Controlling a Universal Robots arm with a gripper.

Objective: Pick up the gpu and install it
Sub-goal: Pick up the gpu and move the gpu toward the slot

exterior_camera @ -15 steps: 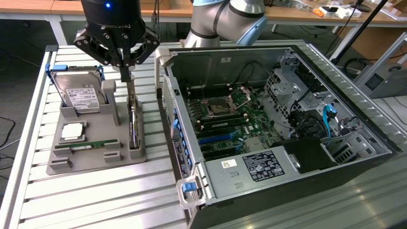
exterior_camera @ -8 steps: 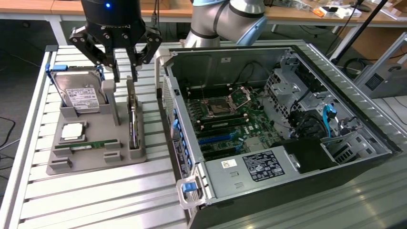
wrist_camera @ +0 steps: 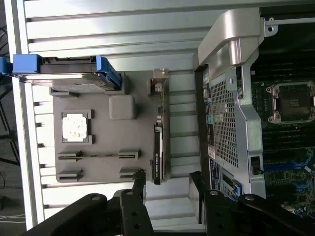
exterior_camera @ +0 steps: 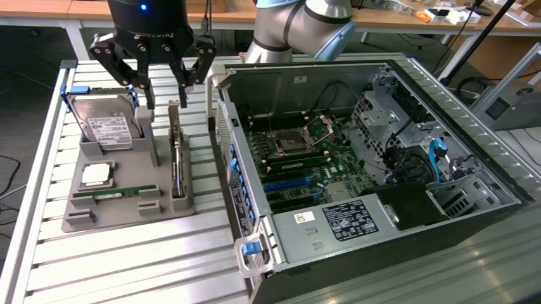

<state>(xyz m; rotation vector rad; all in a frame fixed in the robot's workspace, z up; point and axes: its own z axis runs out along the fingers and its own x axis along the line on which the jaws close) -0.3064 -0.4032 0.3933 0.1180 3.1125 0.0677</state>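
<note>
The tool [exterior_camera: 165, 101] is hovering spread open, gripping nothing. In the exterior view, the gpu [exterior_camera: 177, 168] is standing on edge at its six o'clock, long axis running twelve-to-six.

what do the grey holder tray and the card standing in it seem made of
The flat grey slotted holder tray looks like matte plastic, possibly printed: uniform dull grey, no glint. The thin dark gpu card standing on edge looks like circuit-board laminate, with a pale, probably bare-metal end bracket.

gpu [exterior_camera: 176, 168] edge-on, board face prob. hidden
</note>
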